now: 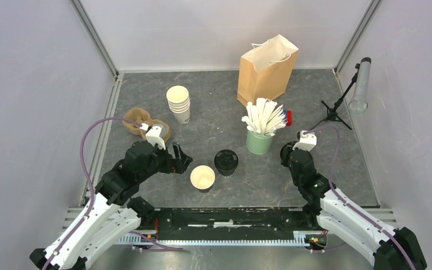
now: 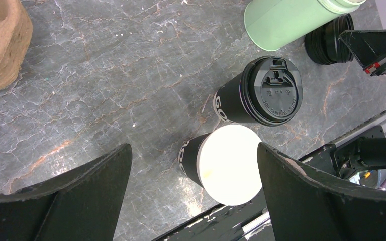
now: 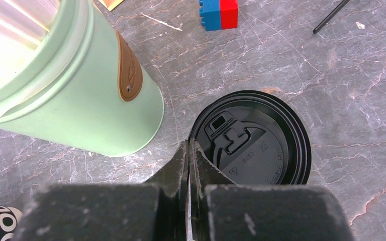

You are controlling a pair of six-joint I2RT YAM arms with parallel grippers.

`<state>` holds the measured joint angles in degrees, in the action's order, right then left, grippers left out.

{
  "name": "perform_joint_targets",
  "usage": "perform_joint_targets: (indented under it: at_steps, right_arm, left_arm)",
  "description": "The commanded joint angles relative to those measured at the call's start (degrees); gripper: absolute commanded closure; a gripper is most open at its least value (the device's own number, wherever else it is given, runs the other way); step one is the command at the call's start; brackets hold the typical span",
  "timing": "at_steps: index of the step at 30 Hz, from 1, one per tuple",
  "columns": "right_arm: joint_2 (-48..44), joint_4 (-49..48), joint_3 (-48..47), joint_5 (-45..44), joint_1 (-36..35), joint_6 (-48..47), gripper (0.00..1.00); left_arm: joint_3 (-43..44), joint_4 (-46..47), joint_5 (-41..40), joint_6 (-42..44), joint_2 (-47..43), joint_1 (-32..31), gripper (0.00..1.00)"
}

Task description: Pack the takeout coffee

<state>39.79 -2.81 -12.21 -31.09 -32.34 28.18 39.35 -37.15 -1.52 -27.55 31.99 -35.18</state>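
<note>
Two small takeout cups are found just beside each other on the grey table (image 1: 326,185), near its front edge: the lidded cup (image 1: 225,162) is capped in black, while the open cup (image 1: 202,178) stands to its left with its cream inside bare. Both are shown by the left wrist view to be dark-walled with white lettering. The left gripper (image 1: 181,158) is held released, its fingers spread wide high above the table near the open cup and touching nothing. The right gripper (image 3: 188,145) is clenched, fingertips pressed together at the rim of a loose black lid (image 3: 254,138) that lies flat on the table beside the green cup (image 3: 80,85). Whether that rim is nipped cannot be told. The step in hand is judged to be the capping of the second cup, packing itself not being begun. The brown paper bag (image 1: 267,67) stands well apart at the back and a pulp carrier (image 1: 140,121) lies at the left, neither seen to hold a cup. For the next move, the loose lid would have to be gripped, carried across, squared over the open rim and pressed down, with the cup steadied against tipping.
</note>
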Motion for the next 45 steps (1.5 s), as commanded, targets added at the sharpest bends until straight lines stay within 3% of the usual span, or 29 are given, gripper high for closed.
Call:
perform_joint_targets:
  at_steps: [1,9,13,22,24,26,29,32,38,41,45]
  right_arm:
    - [-0.3,1.5,-3.1,-1.5,0.3,0.2,1.00]
    - [5.6,6.2,-5.8,-0.4,0.5,-3.1,0.95]
    - [8.3,7.9,-7.5,-1.0,0.5,-5.2,1.00]
    - [7.9,11.1,-10.3,-1.3,0.5,-7.2,1.00]
    - [8.3,12.5,-11.5,-1.5,0.5,-7.3,0.87]
    - [8.5,14.0,-12.3,-2.1,0.5,-6.7,0.82]
    - [7.6,14.8,-12.1,-3.6,0.5,-4.8,0.90]
    - [7.0,16.7,-12.4,-6.2,0.6,-2.5,0.92]
    - [8.6,27.9,-15.7,-13.4,3.6,9.2,0.80]
    - [8.6,27.4,-15.8,-10.5,7.0,9.4,0.76]
    - [7.6,23.0,-15.2,-4.3,8.8,4.7,0.78]
  left_arm:
    - [0.1,1.4,-1.0,1.9,-0.1,-0.3,0.00]
    - [0.1,1.4,-1.0,1.9,-0.1,-0.3,0.00]
    - [0.1,1.4,-0.9,1.9,-0.1,-0.2,0.00]
    - [0.0,1.4,-0.8,1.9,0.2,-0.2,0.00]
    - [0.1,1.4,-0.9,1.9,0.3,-0.2,0.00]
    - [0.1,1.4,-0.8,1.9,0.4,-0.2,0.00]
    - [0.1,1.4,-0.8,1.9,0.4,-0.2,0.00]
    - [0.1,1.4,-0.7,1.9,0.3,-0.2,0.00]
    - [0.1,1.4,-0.6,1.9,0.2,-0.2,0.00]
    - [0.1,1.4,-0.4,1.9,0.0,-0.3,0.00]
    - [0.1,1.4,-0.3,2.1,-0.4,-0.2,0.00]
